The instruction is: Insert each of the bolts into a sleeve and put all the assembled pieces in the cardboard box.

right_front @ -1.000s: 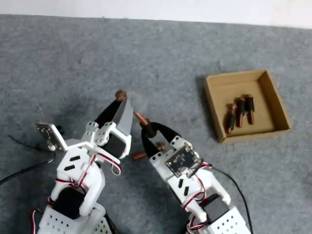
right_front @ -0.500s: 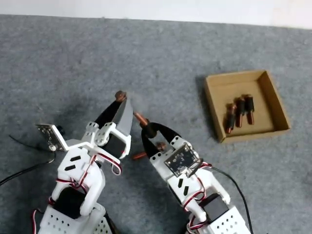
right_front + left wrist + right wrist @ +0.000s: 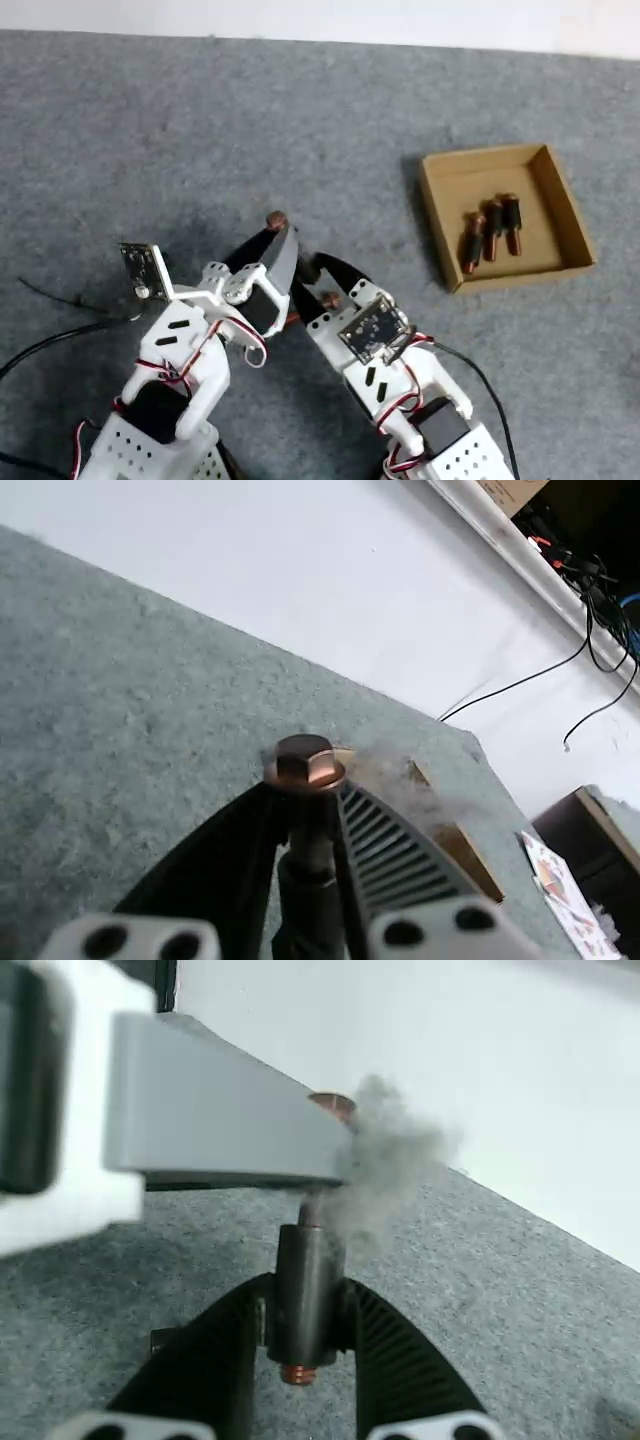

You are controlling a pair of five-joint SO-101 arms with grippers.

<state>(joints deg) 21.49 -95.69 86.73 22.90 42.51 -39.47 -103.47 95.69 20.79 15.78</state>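
My left gripper (image 3: 275,236) (image 3: 310,800) is shut on a copper bolt (image 3: 276,220) (image 3: 305,763), hex head pointing away from the arm. Close beside it on the carpet side nearer the box, my right gripper (image 3: 312,272) (image 3: 303,1300) is shut on a black sleeve (image 3: 303,1285) with a copper end (image 3: 297,1372) showing at its near mouth. The left gripper's grey finger (image 3: 220,1130) crosses just beyond that sleeve, and a copper head (image 3: 330,1103) shows past it. The cardboard box (image 3: 440,200) lies to the right with three assembled pieces (image 3: 490,230) inside.
A loose copper piece (image 3: 328,299) lies on the grey carpet by the right gripper's base. Both arm bases and their cables fill the near edge. Open carpet stretches between the grippers and the box and across the far half.
The left arm has lowered a little, with its bolt pushed into the right gripper's sleeve. The right arm has held still.
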